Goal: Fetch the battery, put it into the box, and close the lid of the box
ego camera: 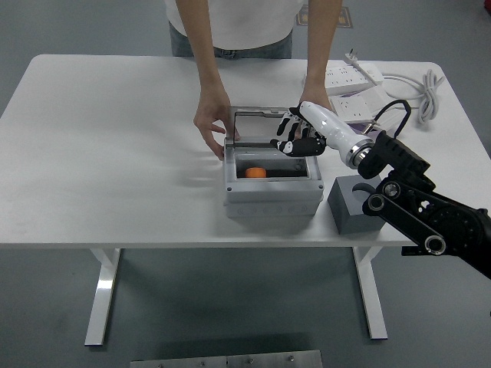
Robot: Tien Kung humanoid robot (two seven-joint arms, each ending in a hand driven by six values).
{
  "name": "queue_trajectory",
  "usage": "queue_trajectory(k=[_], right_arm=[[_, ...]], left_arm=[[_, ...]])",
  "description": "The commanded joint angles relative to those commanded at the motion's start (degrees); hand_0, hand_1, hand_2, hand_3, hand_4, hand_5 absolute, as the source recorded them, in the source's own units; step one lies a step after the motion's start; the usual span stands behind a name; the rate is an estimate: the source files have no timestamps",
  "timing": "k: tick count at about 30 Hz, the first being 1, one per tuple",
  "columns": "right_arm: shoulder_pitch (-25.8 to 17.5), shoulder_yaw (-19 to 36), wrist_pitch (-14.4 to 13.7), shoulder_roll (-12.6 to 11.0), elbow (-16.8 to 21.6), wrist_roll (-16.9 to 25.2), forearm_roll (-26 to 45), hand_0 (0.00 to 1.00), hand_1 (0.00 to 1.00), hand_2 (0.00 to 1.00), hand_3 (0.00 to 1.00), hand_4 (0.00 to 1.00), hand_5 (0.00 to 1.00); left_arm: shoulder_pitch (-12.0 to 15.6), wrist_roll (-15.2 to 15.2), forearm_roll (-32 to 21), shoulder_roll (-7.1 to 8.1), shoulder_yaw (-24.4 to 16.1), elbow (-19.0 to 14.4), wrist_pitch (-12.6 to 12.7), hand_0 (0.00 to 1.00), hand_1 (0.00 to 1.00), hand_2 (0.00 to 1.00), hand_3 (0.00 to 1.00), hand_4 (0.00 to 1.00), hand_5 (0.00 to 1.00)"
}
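Observation:
The grey box (272,193) stands mid-table with its lid (261,121) upright at the back. Inside lies the battery (261,172), a dark cylinder with an orange end at the left. My right hand (294,139) hovers over the box's back right corner, above the battery, fingers loosely spread and holding nothing. A person at the far side steadies the box: one hand (210,123) at its left back corner, the other hand (317,107) behind the lid's right end. My left arm does not show.
A dark grey block (354,205) sits right of the box, under my forearm. White power strips (351,77) and a coiled white cable (426,88) lie at the back right. The table's near edge (192,244) runs just in front of the box.

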Motion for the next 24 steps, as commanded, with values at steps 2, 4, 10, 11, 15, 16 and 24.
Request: queue_trajectory(k=[2,4,10,11,15,16,24], right_arm=[[0.04,0.32,0.30,-0.87,1.01,-0.45,0.53,0.002,0.204,0.349,0.436,0.734,0.254],[0.01,0.88,0.42,-1.67,1.97,-0.71,0.74,0.002,0.203,0.349,0.438,0.715,0.217],[0.69,3.57,0.46,-2.75,3.15,-0.74,-0.07,0.002,0.198,0.346,0.429,0.711,0.217],[0.91,4.15,0.41,-2.65,2.99,-0.65,-0.36,0.002,0.198,0.346,0.429,0.711,0.217],[2.05,6.49,0.06,-1.68,1.50,-0.06,-1.58,0.002,0.198,0.346,0.429,0.711,0.217],[2.42,7.08,-0.12,-1.26,0.80,0.22,-1.83,0.002,0.196,0.345,0.426,0.708,0.217],[4.15,10.03,-1.52,2.30,-4.49,3.27,-1.36,0.002,0.197,0.341,0.424,0.707,0.217]], left_arm=[[0.02,-0.05,-0.07,0.09,0.07,0.01,0.01,0.632,0.698,0.573,0.541,0.500,0.002],[0.02,-0.07,-0.18,0.13,0.15,0.01,0.02,0.632,0.698,0.573,0.541,0.500,0.002],[-0.11,0.04,-0.19,0.03,0.19,-0.01,-0.12,0.632,0.698,0.573,0.541,0.500,0.002],[-0.18,0.06,-0.14,0.02,0.17,0.00,-0.16,0.632,0.698,0.573,0.541,0.500,0.002],[-0.48,0.18,0.18,-0.13,0.02,-0.01,-0.36,0.632,0.698,0.573,0.541,0.500,0.002],[-0.57,0.24,0.34,-0.19,-0.05,-0.02,-0.44,0.632,0.698,0.573,0.541,0.500,0.002],[-1.09,0.76,1.59,-0.53,-0.70,-0.07,-1.02,0.632,0.698,0.573,0.541,0.500,0.002]])
